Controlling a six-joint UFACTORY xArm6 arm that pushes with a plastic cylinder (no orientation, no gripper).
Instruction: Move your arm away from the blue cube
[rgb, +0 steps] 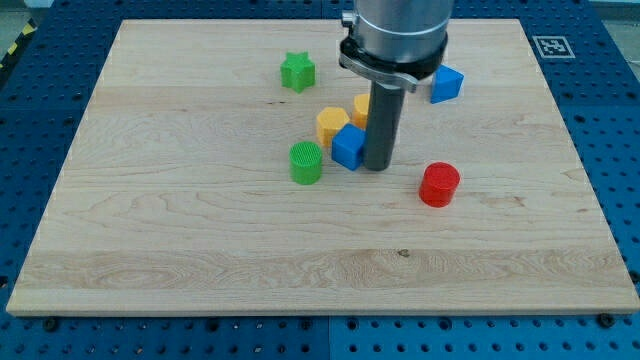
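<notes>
A blue cube (348, 146) sits near the board's middle. My tip (377, 166) rests on the board right beside the cube's right side, touching or almost touching it. A second blue block (446, 84) lies at the view's upper right, partly behind the arm's body. A yellow hexagonal block (331, 124) sits just above and left of the blue cube. Another yellow block (360, 108) is partly hidden behind the rod.
A green star (297, 71) lies toward the view's top. A green cylinder (306, 162) stands left of the blue cube. A red cylinder (439, 185) stands to the right of my tip. The wooden board (200, 260) lies on a blue perforated table.
</notes>
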